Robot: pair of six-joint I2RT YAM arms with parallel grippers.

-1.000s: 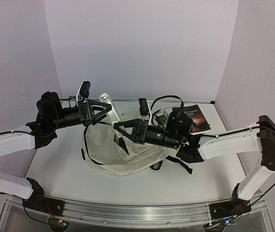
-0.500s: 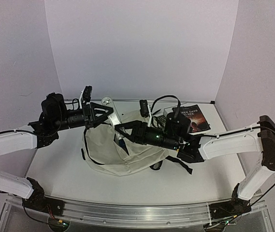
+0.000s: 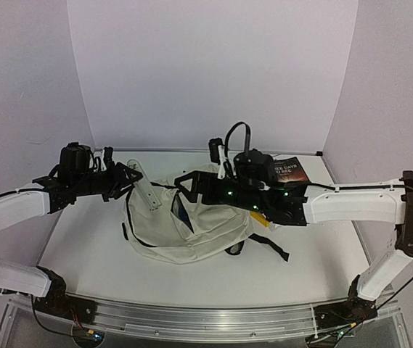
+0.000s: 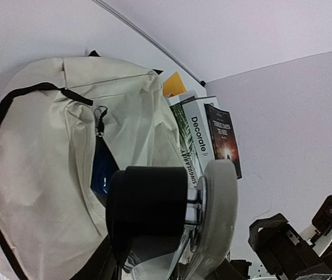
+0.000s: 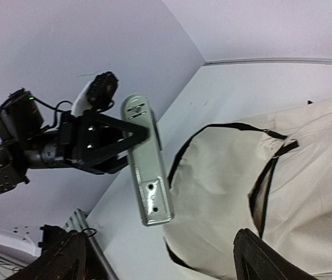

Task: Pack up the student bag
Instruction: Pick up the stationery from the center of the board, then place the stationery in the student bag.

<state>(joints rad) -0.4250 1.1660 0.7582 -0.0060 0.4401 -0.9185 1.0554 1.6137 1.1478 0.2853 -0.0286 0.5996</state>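
The student bag lies flat mid-table, cream fabric with black zips; something blue shows in its open slit. My left gripper is shut on a silver-grey stapler-like tool, which slants down over the bag's left edge. From the right wrist, the tool hangs from the left gripper above the bag. My right gripper hovers over the bag's upper middle, open wide and holding nothing. In the left wrist view the tool fills the foreground in front of the bag.
Several books lie behind the bag at the back right; their spines show beside a yellow item. Black straps trail off the bag's right side. White walls close the table's back and sides.
The left gripper has come down and swung left, carrying the slanting silver tool with it. The right gripper has lifted slightly toward the back and opened wide.
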